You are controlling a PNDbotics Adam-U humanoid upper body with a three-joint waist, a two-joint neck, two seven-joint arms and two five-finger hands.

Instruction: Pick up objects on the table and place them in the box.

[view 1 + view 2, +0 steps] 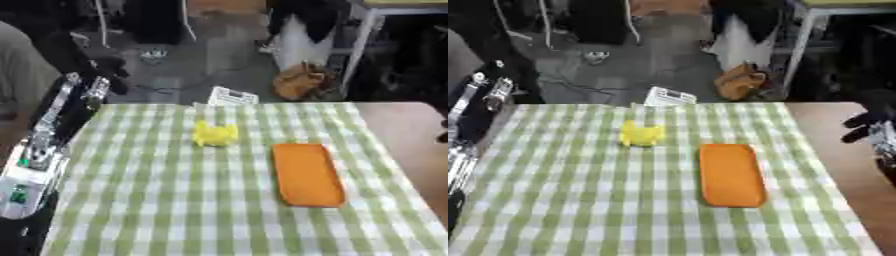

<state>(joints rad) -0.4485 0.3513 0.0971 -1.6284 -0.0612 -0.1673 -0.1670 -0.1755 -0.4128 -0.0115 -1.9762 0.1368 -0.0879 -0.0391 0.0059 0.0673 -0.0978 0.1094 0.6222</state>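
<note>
Right eye view: yellow toy [641, 134] mid-table on green check cloth [579, 210], just left of orange tray [730, 174], tray's long axis running near to far. Right hand [866, 121] at right edge, fingers open, empty. Left hand at left edge. Left hand likely nearer; toy lies to its right.

A green-and-white checked cloth [219, 200] covers the tabletop, bare wood [411, 135] showing along its right side, while beyond the far edge lies a grey floor [201, 60] with a brown bag [302, 82] beside a white table leg [360, 50].
</note>
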